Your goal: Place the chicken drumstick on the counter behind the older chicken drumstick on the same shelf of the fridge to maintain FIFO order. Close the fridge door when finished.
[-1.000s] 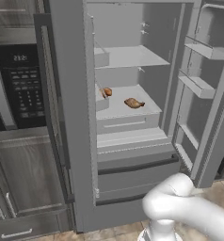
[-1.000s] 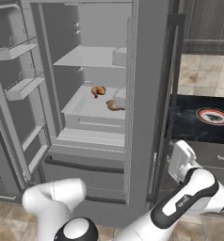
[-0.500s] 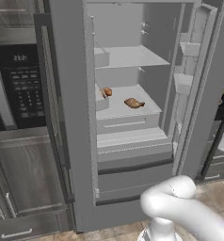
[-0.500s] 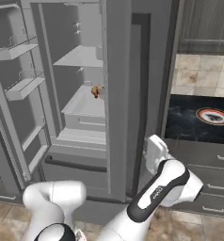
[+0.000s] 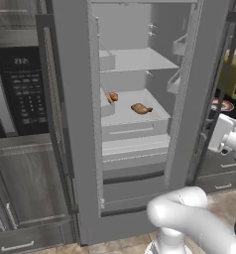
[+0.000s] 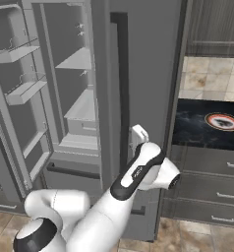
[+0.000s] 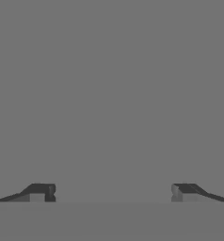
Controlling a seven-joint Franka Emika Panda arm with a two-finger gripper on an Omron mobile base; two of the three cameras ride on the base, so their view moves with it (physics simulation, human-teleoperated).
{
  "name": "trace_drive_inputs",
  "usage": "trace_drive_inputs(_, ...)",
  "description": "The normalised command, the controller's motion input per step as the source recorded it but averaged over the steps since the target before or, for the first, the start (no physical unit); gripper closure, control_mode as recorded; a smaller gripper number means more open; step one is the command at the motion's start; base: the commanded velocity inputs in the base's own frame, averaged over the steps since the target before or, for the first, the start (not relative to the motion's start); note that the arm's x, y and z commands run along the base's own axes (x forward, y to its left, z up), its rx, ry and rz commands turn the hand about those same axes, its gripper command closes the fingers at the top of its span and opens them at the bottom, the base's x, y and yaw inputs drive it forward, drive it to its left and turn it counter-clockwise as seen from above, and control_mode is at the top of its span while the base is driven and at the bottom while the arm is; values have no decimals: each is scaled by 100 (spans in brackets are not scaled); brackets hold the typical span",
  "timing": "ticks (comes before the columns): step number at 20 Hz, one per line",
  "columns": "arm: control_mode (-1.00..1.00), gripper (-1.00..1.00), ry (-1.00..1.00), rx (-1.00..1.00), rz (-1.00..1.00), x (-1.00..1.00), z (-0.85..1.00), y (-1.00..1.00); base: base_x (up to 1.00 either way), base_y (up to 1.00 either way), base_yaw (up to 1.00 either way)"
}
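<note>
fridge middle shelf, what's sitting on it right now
Two small golden-brown chicken drumsticks lie on the grey fridge shelf: one at the back left, one nearer the front. The half-closed grey door covers the shelf's right end only in the right base view.

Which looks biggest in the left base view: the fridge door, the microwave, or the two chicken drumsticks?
1. fridge door
2. microwave
3. front chicken drumstick
4. back chicken drumstick, partly hidden and farther away, so 3 and 4 are unsure.
</note>
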Motion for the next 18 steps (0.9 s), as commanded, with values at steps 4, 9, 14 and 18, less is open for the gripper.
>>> trace_drive_inputs(4,-100,-100,3,0,-8,73,12,0,0,0,0)
trace_drive_inputs(9,-100,-100,6,0,-6,68,8,-10,0,0,0)
trace_drive_inputs(14,-100,-100,4,0,-5,69,0,-2,0,0,0)
trace_drive_inputs(18,-100,-100,1,0,-8,65,0,4,0,0,0)
